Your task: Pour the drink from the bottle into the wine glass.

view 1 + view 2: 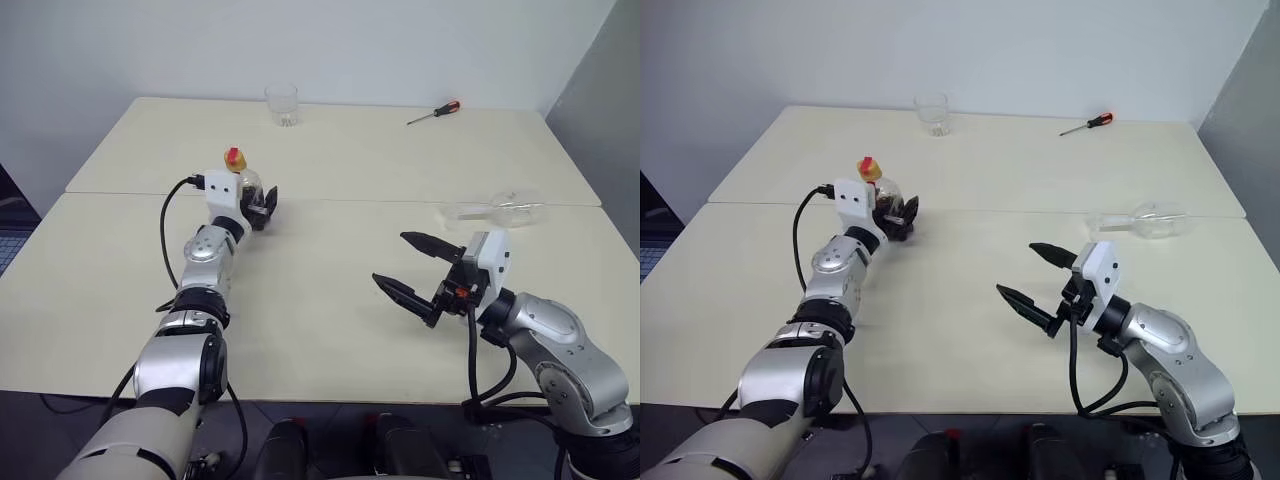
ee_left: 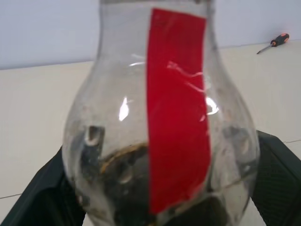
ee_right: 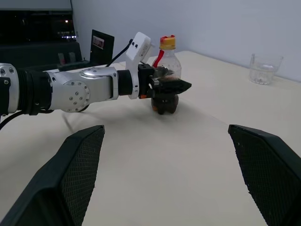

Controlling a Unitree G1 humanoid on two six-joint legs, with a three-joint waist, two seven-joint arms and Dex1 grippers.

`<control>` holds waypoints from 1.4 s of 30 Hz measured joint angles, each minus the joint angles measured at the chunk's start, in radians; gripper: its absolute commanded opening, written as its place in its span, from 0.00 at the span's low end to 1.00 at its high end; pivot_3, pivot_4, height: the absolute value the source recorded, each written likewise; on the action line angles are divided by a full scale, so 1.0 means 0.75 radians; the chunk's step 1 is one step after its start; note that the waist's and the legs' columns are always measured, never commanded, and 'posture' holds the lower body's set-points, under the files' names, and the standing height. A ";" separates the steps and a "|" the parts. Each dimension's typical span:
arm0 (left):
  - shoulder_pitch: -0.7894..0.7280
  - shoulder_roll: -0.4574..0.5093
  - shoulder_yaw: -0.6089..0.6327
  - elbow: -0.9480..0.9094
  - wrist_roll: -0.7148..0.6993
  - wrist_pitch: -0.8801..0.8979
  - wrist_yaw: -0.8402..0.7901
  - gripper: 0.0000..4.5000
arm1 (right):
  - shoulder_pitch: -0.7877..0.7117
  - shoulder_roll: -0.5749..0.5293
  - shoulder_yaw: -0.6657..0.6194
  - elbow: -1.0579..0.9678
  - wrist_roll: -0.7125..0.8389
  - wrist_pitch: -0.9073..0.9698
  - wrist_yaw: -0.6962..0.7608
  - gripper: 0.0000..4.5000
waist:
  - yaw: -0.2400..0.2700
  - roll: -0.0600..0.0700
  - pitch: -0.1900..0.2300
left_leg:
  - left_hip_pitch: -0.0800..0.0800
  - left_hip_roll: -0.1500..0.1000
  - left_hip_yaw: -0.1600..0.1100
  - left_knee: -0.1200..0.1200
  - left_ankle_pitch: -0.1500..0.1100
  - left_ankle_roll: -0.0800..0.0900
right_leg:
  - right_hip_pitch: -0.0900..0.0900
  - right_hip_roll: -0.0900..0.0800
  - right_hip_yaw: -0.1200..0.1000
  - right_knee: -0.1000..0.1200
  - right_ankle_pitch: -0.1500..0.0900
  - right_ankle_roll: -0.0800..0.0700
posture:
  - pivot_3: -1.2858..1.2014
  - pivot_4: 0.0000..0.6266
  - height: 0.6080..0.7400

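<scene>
right gripper (image 1: 408, 268) jaws wide, empty, over the cream table (image 1: 330, 330) | left gripper (image 3: 169, 85) fingers wide around the small clear bulbous bottle with red strip and yellow cap (image 3: 165, 66), upright | clear stemmed wine glass (image 1: 495, 210) on its side, right | short clear tumbler (image 1: 282, 104), red-handled screwdriver (image 1: 435, 112) far

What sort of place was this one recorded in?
Probably a lab or test room, not a home: two plain tables pushed together by a bare white wall, with a screwdriver beside the tumbler.
</scene>
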State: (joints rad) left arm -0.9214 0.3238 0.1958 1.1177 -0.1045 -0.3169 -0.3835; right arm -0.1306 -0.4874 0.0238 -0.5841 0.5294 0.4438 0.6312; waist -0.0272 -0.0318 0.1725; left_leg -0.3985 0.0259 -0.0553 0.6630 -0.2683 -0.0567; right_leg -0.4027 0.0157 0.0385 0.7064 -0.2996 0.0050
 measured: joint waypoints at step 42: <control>0.445 0.060 -0.347 -1.443 -0.338 0.955 -0.761 0.43 | -0.867 0.268 0.158 0.623 -0.004 0.294 0.059 1.00 | -0.005 0.001 0.001 | 0.000 0.004 -0.002 0.002 0.000 0.000 | -0.003 -0.002 0.004 0.008 -0.001 -0.003 | 0.52 0.24 1.00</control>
State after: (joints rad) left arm -0.5879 0.3690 -0.0646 0.0356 -0.3583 0.3993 -0.9539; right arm -0.7808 -0.2864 0.1424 -0.1166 0.5267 0.6645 0.6754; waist -0.0313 -0.0309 0.1732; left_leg -0.3984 0.0291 -0.0566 0.6646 -0.2681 -0.0567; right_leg -0.4053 0.0141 0.0411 0.7128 -0.3005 0.0030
